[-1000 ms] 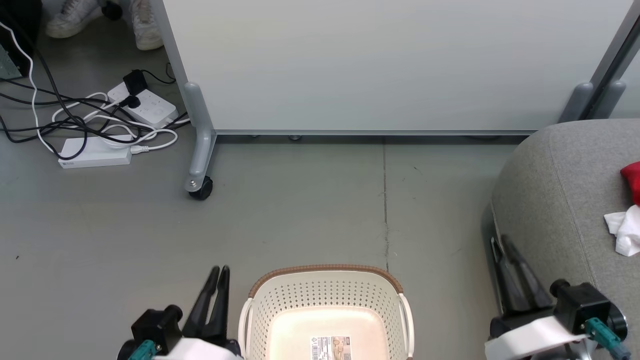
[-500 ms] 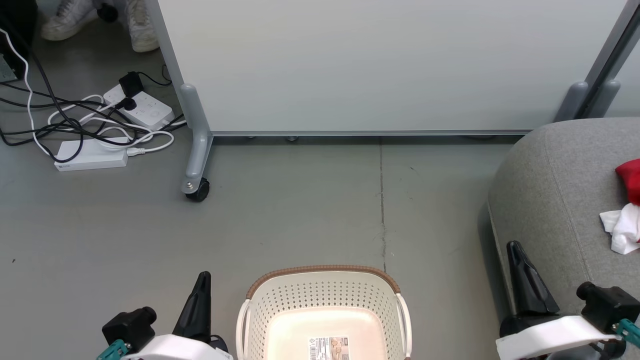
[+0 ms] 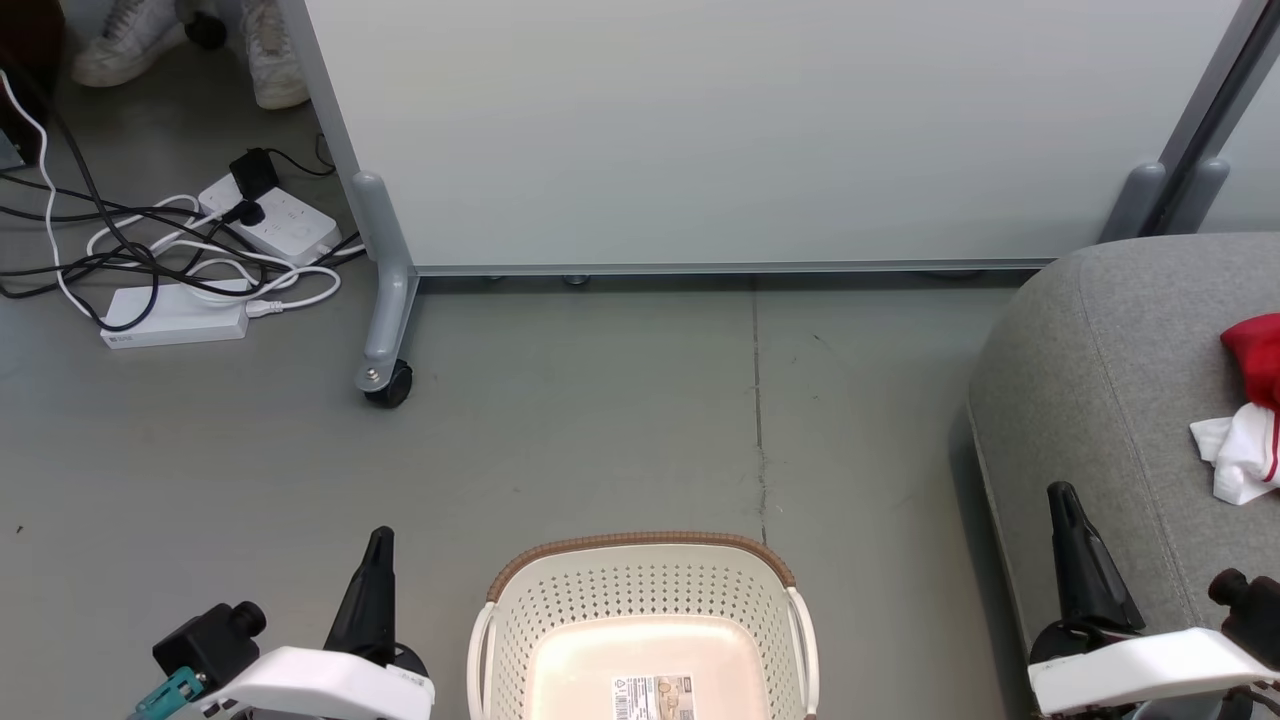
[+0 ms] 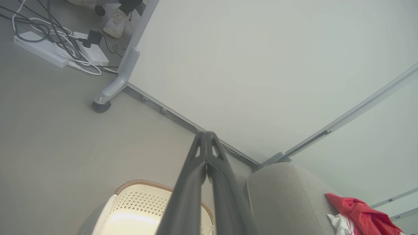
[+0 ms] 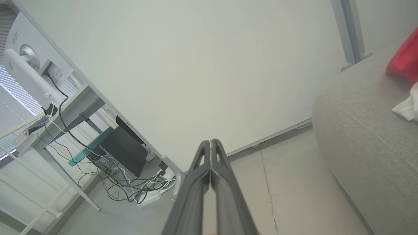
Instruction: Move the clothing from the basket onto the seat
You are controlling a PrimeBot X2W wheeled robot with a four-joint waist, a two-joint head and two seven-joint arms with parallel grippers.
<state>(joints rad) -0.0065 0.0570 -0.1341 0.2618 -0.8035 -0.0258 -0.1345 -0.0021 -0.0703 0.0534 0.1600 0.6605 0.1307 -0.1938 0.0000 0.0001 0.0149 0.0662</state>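
The cream perforated basket with its brown rim stands on the floor at the bottom centre, with just a label sticker inside it. The red and white clothing lies on the grey seat at the right edge. My left gripper is shut and holds nothing, left of the basket. My right gripper is shut and holds nothing, over the seat's left edge. In the left wrist view the shut left gripper points toward the partition panel's bottom edge, between the basket and the seat. The right wrist view shows the shut right gripper, the seat and clothing.
A pale grey wheeled partition panel stands behind, its caster on the floor. White power strips and tangled cables lie at the far left. A person's white shoes show at the top left. A desk with a monitor appears in the right wrist view.
Both grippers have gone from open to shut and drawn outward. The head camera has shifted slightly.
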